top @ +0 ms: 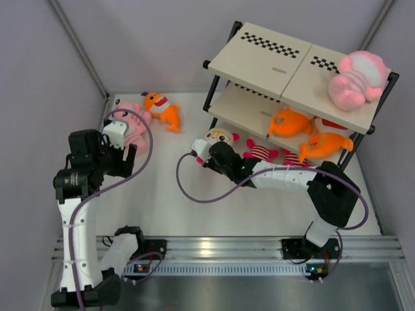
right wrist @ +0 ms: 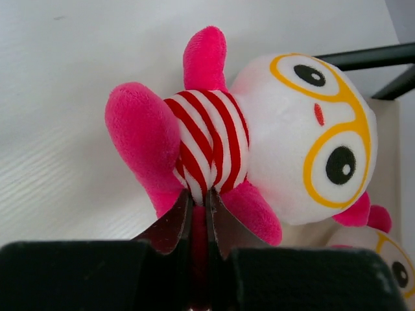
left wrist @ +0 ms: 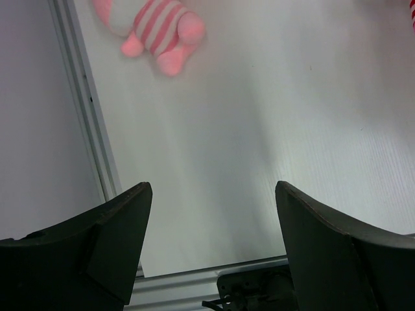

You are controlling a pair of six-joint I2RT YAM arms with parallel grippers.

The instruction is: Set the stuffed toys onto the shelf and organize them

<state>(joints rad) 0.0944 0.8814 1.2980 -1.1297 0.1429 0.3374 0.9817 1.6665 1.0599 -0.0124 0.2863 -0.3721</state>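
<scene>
Our right pincer is clamped tight on the striped belly of a small magenta toy, which sticks out past the fingertips, just left of the shelf. Our left pincer hangs wide open and empty over the table, and a pink striped toy lies beyond it by the far left wall. On the shelf, a second pink toy sits on the top board and an orange fish on the middle one.
</scene>
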